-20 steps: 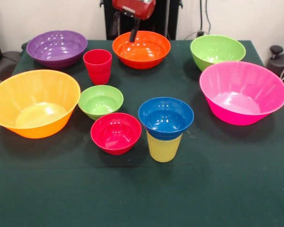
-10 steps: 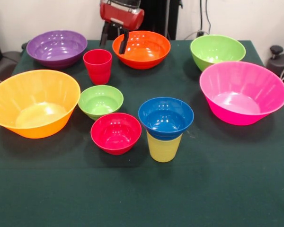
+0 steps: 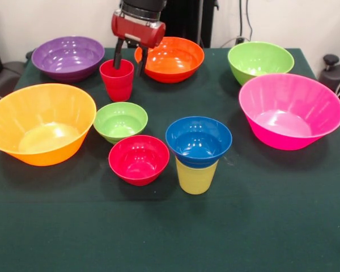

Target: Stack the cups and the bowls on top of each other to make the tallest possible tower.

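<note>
Gripper (image 3: 130,61) astride round red cup (image 3: 117,80).

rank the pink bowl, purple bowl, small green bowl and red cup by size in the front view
1. pink bowl
2. purple bowl, though it sits farther back
3. small green bowl
4. red cup, narrower but taller, so close to call

Gripper (image 3: 130,61) spread wide at red cup (image 3: 117,80) rim; blue bowl (image 3: 198,140) atop yellow cup (image 3: 196,178).

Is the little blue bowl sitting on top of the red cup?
No, the small blue bowl sits on the yellow cup, while the red cup stands apart with nothing on it.
</note>
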